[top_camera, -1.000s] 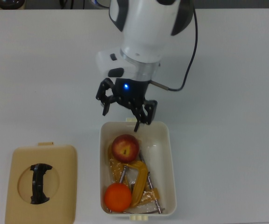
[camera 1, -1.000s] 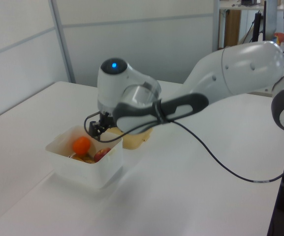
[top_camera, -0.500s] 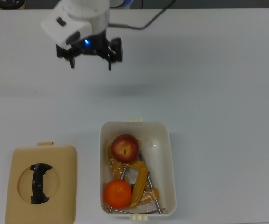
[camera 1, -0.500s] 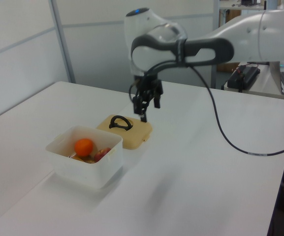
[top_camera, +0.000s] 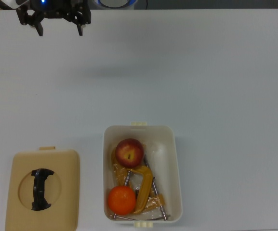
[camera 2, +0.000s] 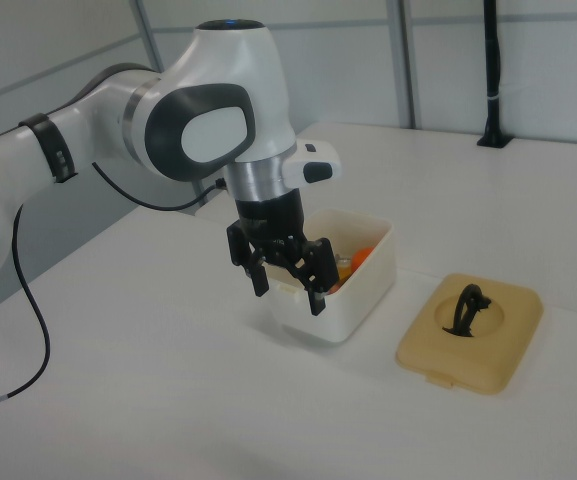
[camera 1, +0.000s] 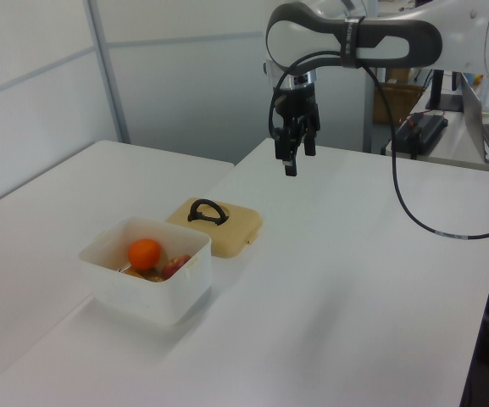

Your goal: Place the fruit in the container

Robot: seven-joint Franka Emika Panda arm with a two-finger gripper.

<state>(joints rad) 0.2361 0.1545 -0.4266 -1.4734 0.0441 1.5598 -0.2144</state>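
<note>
The cream-white container [top_camera: 178, 166] stands low in the top view. Inside it lie the dark red apple [top_camera: 129, 152] at the far end and the orange [top_camera: 122, 200] at the near end. My gripper [top_camera: 60, 30] hangs open and empty at the top view's upper left corner, well away from the tub. In the left view the gripper [camera 1: 293, 159] is high above the table behind the container [camera 1: 147, 288], where the orange [camera 1: 145, 253] and the apple [camera 1: 175, 267] show. In the right view the gripper [camera 2: 288, 285] is in front of the container [camera 2: 353, 300], with the orange [camera 2: 363, 255] peeking out.
Yellow-orange metal clamps [top_camera: 143, 185] lie in the tub between the two fruits. A flat tan lid [top_camera: 66, 166] with a black handle rests on the table to the top view's left of the tub, and is also seen as the lid [camera 1: 231, 229] and the lid [camera 2: 488, 345].
The gripper rose from just over the tub's far end and travelled to the top view's upper left. The apple and the orange stayed put in the tub.
</note>
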